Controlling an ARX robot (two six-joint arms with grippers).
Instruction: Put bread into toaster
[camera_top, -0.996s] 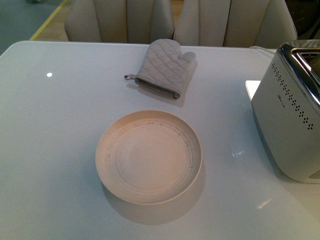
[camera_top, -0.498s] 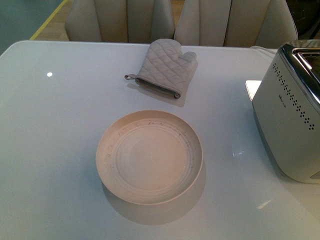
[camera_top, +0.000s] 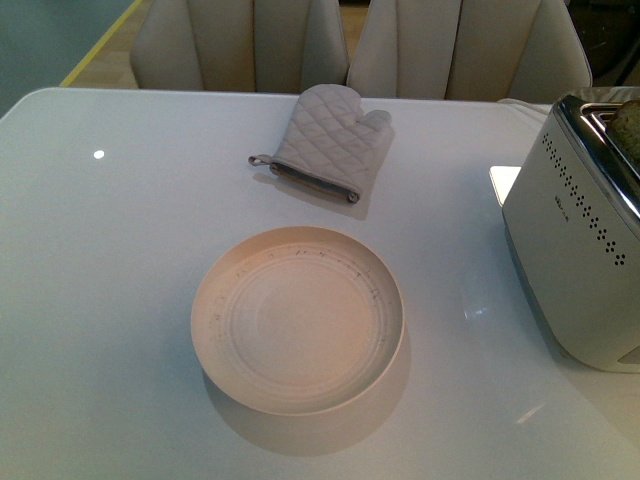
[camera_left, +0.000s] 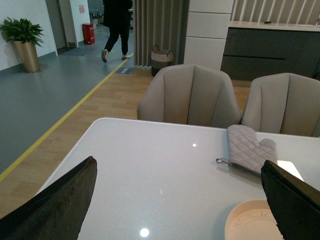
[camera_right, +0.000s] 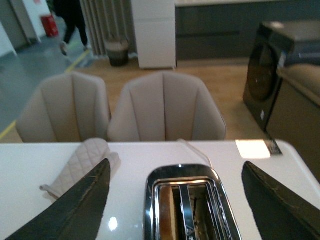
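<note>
The white toaster (camera_top: 570, 240) with a chrome top stands at the right edge of the table. In the right wrist view its chrome top (camera_right: 151, 200) lies right below my open right gripper (camera_right: 175, 163). One slot holds a brown slice, the bread (camera_right: 166, 212), sunk inside. In the front view a brownish shape (camera_top: 629, 124) shows at the toaster's top. My open, empty left gripper (camera_left: 178, 161) hangs above the table's left part. Neither gripper shows in the front view.
A round cream plate (camera_top: 225, 300) sits empty at the table's middle, also in the left wrist view (camera_left: 250, 225). A quilted grey oven mitt (camera_top: 330, 140) lies behind it. Two beige chairs (camera_top: 240, 40) stand at the far edge.
The front view has shifted slightly, so everything sits a little lower. A brownish shape now shows at the toaster's top where an open slot showed before.
</note>
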